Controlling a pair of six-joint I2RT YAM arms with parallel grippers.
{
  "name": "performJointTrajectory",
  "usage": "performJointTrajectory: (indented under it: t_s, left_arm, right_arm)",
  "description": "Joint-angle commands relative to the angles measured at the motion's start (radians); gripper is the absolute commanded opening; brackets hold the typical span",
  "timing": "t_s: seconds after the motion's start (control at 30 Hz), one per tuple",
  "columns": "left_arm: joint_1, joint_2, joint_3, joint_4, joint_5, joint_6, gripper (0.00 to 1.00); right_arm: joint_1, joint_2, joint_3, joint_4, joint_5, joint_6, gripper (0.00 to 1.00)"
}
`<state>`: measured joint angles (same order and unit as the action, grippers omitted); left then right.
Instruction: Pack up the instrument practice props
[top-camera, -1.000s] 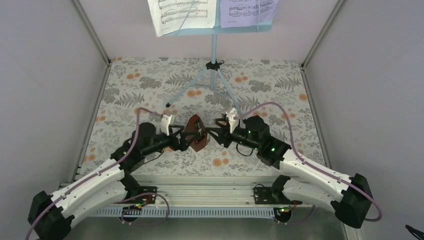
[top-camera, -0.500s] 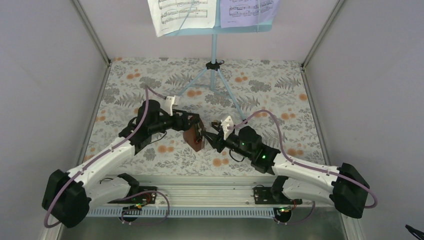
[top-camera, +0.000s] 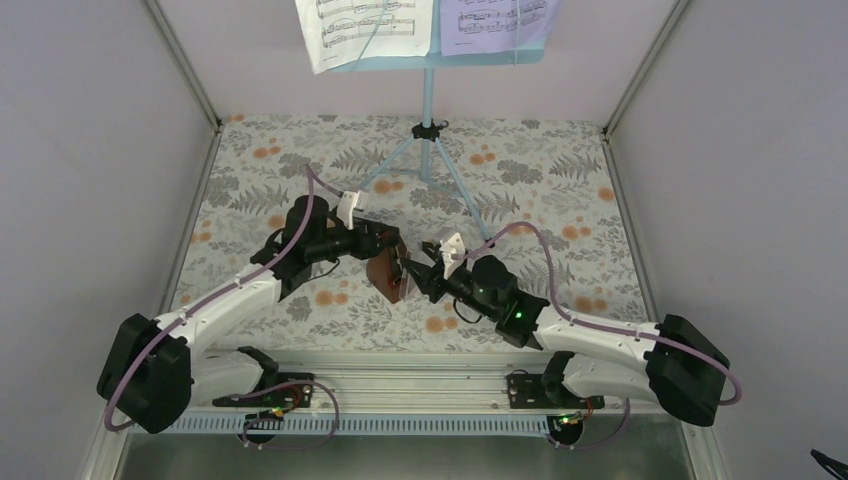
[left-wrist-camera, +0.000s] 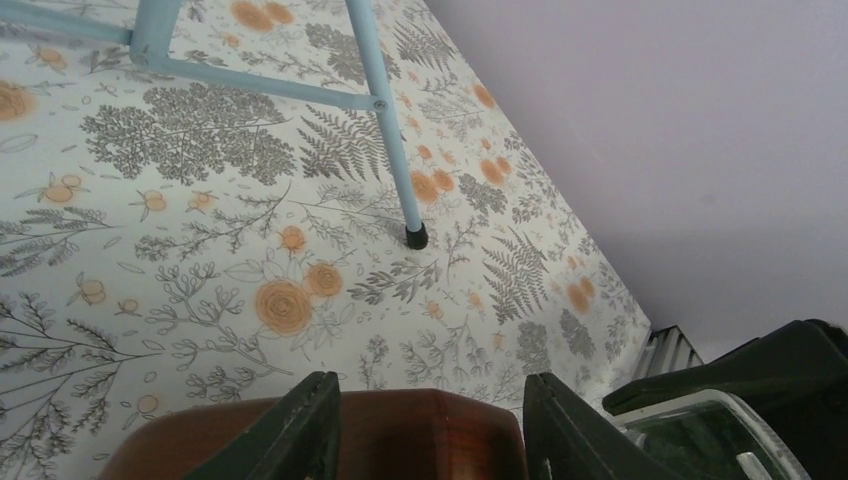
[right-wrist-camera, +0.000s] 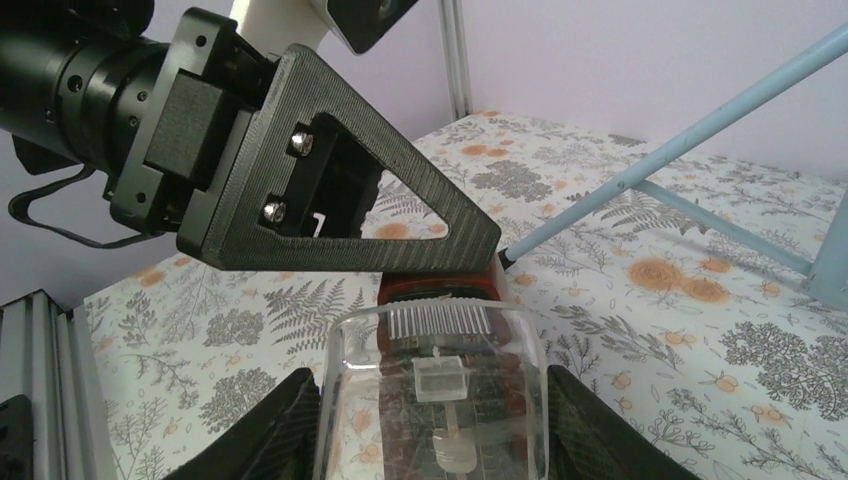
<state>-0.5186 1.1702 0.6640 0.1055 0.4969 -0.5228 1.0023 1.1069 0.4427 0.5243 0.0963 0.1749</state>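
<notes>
Top external view: my left gripper (top-camera: 390, 252) and right gripper (top-camera: 417, 272) meet nose to nose over the middle of the table (top-camera: 560, 200). The metronome (top-camera: 384, 276) is between them. The left arm comes in from the left and the right arm from the right.

Same view, far end of the table: the light-blue music stand (top-camera: 428, 95) is upright with its tripod legs spread. On its desk are a white page (top-camera: 365, 30) on the left and a lavender page (top-camera: 497, 22) on the right. They sit side by side, both printed with staves.

Left wrist view: my two fingers (left-wrist-camera: 300, 430) stand either side of the reddish-brown body near its narrow top, closing on it. The left gripper is still closing on the metronome. Beyond it, one leg of the stand ends in a black foot (left-wrist-camera: 416, 237) on the floral table surface, well apart from the metronome.

Right wrist view: the right fingers (right-wrist-camera: 285, 425) flank the metronome's clear front cover (right-wrist-camera: 430, 400), with their inner edges against its two sides. A pendulum and a ridged strip show through the cover. The right gripper is closed on the metronome at this cover. The left gripper's black triangular finger sits just above, on the brown top.

Metronome position: near the centre of the table, nearer my bases than the stand is. It appears tilted rather than upright. I cannot tell from any view whether its base touches the table.
</notes>
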Motion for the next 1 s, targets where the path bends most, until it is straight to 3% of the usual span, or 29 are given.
performJointTrajectory:
  t_s: [0.0, 0.37, 0.97]
  left_arm:
    - [0.006, 0.010, -0.012, 0.051, 0.022, 0.014, 0.44]
    - [0.008, 0.019, -0.059, 0.086, 0.027, 0.007, 0.34]
    - [0.009, 0.017, -0.086, 0.093, 0.038, 0.003, 0.33]
  right_arm:
    - [0.011, 0.012, -0.010, 0.100, 0.056, -0.017, 0.44]
    - [0.012, 0.034, -0.037, 0.217, 0.088, -0.044, 0.43]
    - [0.032, 0.212, -0.073, 0.469, 0.140, -0.121, 0.42]
